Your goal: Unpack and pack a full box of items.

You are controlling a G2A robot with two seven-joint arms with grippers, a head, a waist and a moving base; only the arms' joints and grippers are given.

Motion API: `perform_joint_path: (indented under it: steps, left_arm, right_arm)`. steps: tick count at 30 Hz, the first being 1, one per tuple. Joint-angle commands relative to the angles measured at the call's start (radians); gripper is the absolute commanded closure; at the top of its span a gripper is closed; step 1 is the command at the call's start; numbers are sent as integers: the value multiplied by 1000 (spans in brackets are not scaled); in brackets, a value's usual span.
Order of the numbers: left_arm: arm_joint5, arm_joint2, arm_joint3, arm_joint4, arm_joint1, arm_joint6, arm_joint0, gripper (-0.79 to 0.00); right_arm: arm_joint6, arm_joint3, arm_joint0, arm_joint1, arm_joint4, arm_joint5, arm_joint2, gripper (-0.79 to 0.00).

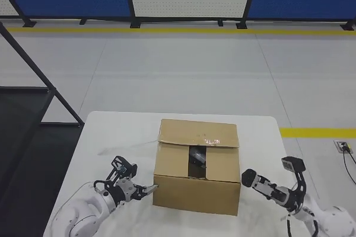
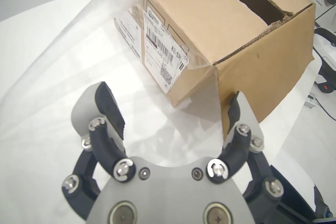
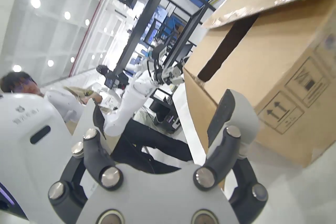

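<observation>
Box (image 1: pixel 196 186), top slit (image 1: pixel 197 161) running lengthwise away from both hands: its corner lies just ahead of the left gripper (image 2: pixel 170 93), fingers apart; its side lies beside the right gripper (image 3: pixel 160 101), fingers apart, about equally near.

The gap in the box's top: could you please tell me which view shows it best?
The top view: it looks down into the gap, with a dark item inside. Both wrist views catch it slantwise, as a dark slit with its inside hidden.
</observation>
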Motion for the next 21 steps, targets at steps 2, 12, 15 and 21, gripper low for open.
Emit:
perform_joint_path:
  steps: [2,12,15,21]
  left_arm:
    - [10,1,4,-15,2,3,-1,-785]
    - [27,3,5,-28,2,7,0,-785]
    - [27,3,5,-28,2,7,0,-785]
    - [27,3,5,-28,2,7,0,-785]
  right_arm:
    - [-41,13,61,-5,38,177,-13,-785]
    - [-53,20,98,-8,25,255,-23,-785]
    - [-81,8,98,-11,25,297,-32,-785]
    - [-131,38,157,-30,100,462,-85,-785]
